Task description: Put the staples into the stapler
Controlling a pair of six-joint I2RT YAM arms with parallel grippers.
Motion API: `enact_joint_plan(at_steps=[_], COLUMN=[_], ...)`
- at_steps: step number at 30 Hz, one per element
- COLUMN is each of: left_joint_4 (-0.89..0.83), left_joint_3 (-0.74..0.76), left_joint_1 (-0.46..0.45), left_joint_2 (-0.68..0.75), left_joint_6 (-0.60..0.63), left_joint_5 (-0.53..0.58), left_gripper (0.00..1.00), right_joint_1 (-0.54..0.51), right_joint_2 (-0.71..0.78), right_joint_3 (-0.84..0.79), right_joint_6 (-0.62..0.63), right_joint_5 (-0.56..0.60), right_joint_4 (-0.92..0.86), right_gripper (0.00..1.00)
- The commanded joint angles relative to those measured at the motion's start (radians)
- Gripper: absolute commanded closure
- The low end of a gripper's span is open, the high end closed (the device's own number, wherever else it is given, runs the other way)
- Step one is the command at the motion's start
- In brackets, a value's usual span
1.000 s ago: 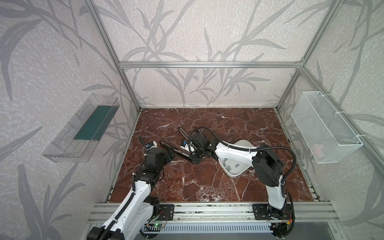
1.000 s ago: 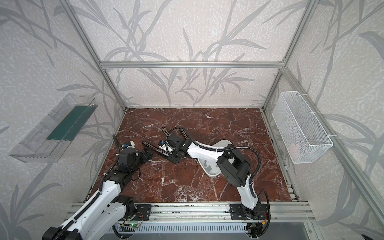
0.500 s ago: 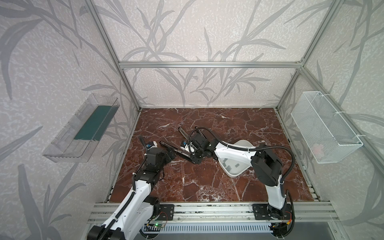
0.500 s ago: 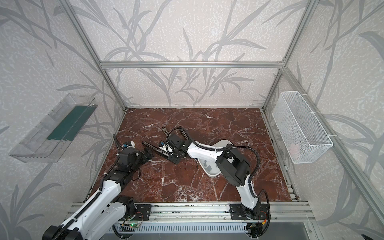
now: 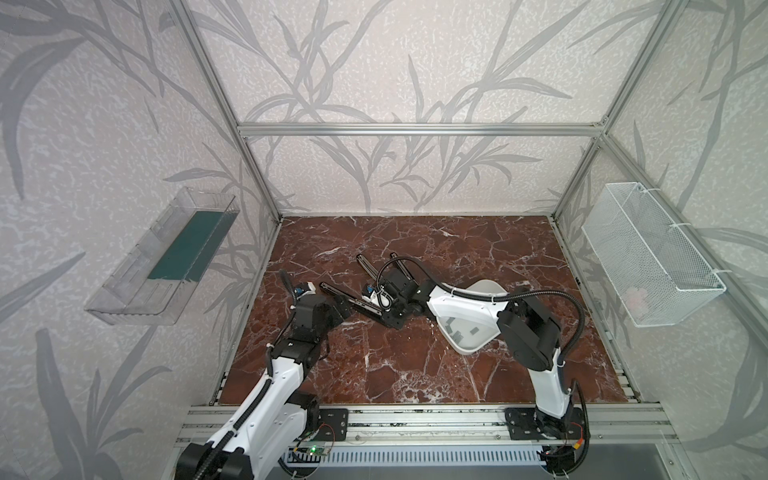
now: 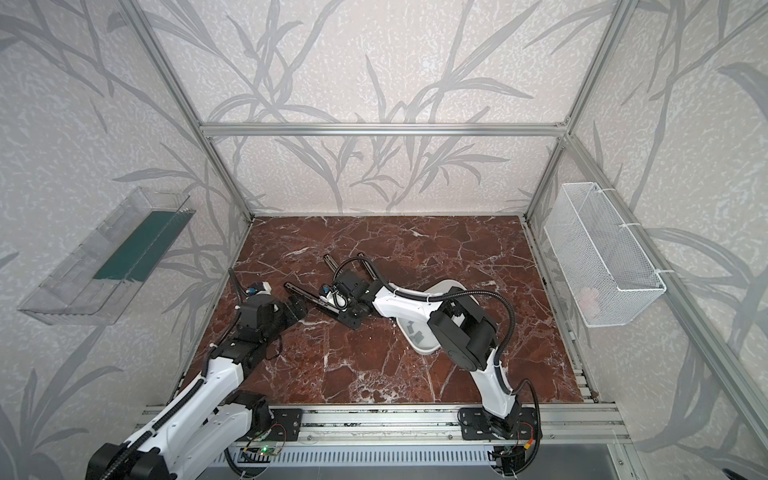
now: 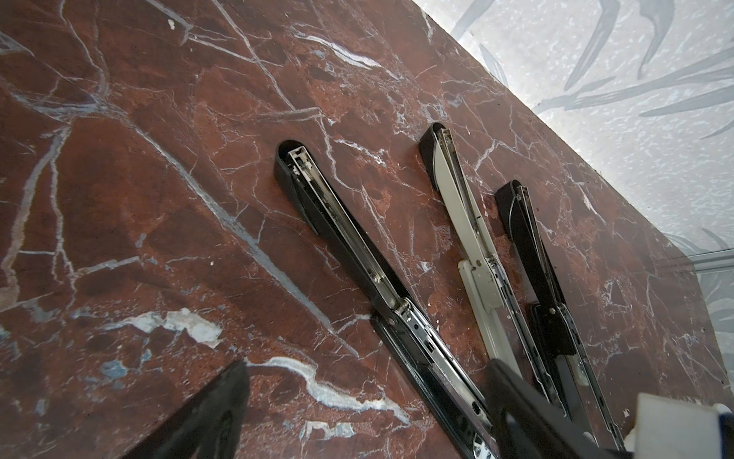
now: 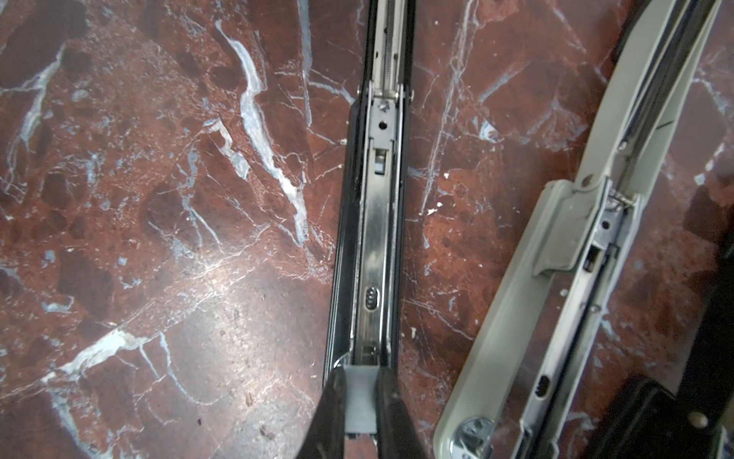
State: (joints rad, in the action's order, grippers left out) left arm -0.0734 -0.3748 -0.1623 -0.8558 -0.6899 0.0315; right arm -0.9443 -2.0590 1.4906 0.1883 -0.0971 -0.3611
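— Red-veined marble desk [image 5: 415,374] inside leaf-papered walls is what I've got on screen. Three staplers lie opened flat a little toward 9 o'clock from its middle.
— Which one are you on?
— I'm on the black stapler [image 8: 375,238], the one nearest 9 o'clock. My right pincer [image 8: 360,377] is pinched tight on a grey staple strip [image 8: 359,401], held at the end of the open magazine rail and lined up with it. Whether it touches the rail, I can't tell.
— And your left?
— My left pincer [image 7: 367,363] is spread wide with nothing in it. The same stapler runs between its fingers [image 7: 222,401].
— Where are the rest?
— I see spare staples [image 5: 459,332] in the white dish [image 5: 486,286], at 3 o'clock from my right pincer. A white stapler [image 8: 556,278] lies just beside the black one, between it and a second black stapler [image 7: 528,238].
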Motion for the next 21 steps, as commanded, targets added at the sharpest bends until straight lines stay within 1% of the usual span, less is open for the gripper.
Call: enact_joint_plan(at_steps=[1, 7, 13, 21], left_joint_4=[0.017, 0.018, 0.015, 0.010], left_joint_3=[0.005, 0.005, 0.007, 0.005], left_joint_1=[0.006, 0.005, 0.006, 0.005], left_joint_2=[-0.001, -0.004, -0.003, 0.003], left_joint_6=[0.000, 0.001, 0.001, -0.001], left_joint_5=[0.012, 0.013, 0.013, 0.013], left_gripper=[0.07, 0.07, 0.07, 0.07], right_joint_1=[0.007, 0.007, 0.007, 0.009], right_joint_2=[-0.019, 0.012, 0.063, 0.057], right_joint_3=[-0.001, -0.008, -0.049, -0.049], right_joint_6=[0.008, 0.007, 0.006, 0.004], right_joint_5=[0.004, -0.004, 0.017, 0.028], right_joint_4=[0.003, 0.008, 0.039, 0.043], right_gripper=[1.00, 1.00, 1.00, 1.00])
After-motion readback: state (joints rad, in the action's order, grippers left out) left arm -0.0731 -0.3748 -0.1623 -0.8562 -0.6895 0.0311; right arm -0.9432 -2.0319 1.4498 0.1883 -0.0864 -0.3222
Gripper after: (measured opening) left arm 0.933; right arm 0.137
